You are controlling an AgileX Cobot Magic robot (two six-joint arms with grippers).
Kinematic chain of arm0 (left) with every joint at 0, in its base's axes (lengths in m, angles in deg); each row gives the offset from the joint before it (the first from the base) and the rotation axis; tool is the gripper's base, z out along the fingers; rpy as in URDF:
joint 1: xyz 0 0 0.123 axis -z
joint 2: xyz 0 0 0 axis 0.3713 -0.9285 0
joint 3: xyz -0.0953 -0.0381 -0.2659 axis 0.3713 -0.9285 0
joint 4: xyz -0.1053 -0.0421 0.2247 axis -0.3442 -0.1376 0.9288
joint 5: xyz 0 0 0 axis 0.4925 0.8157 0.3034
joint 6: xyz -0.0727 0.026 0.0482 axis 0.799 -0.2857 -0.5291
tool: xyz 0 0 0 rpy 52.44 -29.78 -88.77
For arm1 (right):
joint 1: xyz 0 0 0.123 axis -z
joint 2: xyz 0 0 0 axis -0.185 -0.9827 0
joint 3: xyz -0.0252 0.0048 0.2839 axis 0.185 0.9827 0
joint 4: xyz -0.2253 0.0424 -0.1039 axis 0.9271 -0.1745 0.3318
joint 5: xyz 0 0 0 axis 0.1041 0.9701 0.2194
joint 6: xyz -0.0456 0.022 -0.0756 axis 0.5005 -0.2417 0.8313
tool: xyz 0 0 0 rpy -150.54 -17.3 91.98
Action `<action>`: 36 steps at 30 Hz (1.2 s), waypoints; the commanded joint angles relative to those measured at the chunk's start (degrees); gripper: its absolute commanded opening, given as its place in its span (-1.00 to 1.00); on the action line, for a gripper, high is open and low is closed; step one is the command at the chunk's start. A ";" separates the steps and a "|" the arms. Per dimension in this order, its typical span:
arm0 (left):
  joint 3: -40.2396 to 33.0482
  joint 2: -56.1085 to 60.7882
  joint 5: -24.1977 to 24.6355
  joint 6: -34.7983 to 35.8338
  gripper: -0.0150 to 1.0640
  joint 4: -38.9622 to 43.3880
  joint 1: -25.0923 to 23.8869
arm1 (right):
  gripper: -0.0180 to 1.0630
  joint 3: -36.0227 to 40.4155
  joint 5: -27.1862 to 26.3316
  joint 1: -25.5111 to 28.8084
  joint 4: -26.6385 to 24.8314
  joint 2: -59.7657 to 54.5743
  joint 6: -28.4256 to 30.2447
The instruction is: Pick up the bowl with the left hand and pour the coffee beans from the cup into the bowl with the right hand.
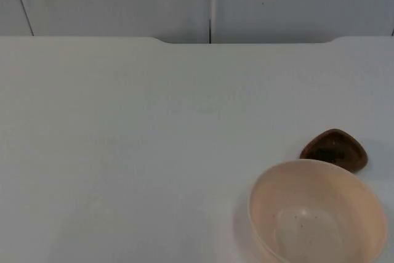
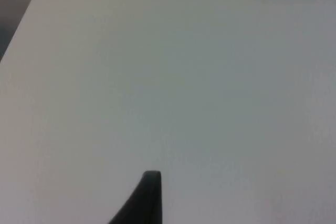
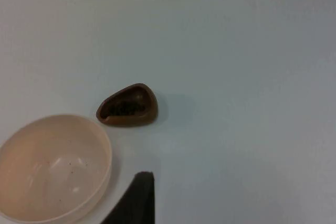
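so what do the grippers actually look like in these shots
Little of them can be seen: the left gripper's fingertip is a plain matte black, tapering wedge with a blunt squared tip. The right gripper's fingertip looks alike: black, smooth, unmarked, narrowing to a flat end. No markings can be made out on either.

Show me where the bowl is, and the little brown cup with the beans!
bowl [image 1: 317,210], top view, on its pale inside wall.
cup [image 3: 127,106], right wrist view, on the dark coffee beans inside it; it stands beside the bowl on the table.
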 commanded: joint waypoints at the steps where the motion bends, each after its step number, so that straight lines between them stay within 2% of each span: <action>1: 0.99 -0.75 -1.64 0.00 0.91 -0.94 0.07 | 0.98 0.43 -0.26 0.39 -0.14 0.18 0.15; 15: 1.47 -11.01 -6.27 -0.57 0.86 -3.92 0.07 | 0.98 0.43 -0.26 0.39 -0.14 0.18 0.15; 25: 1.47 -19.52 -8.12 -7.26 0.86 -16.02 0.07 | 0.98 0.43 -0.26 0.39 -0.14 0.18 0.15; 36: 1.47 -21.37 -12.39 -8.86 0.86 -19.39 0.07 | 0.98 0.43 -0.26 0.39 -0.14 0.18 0.15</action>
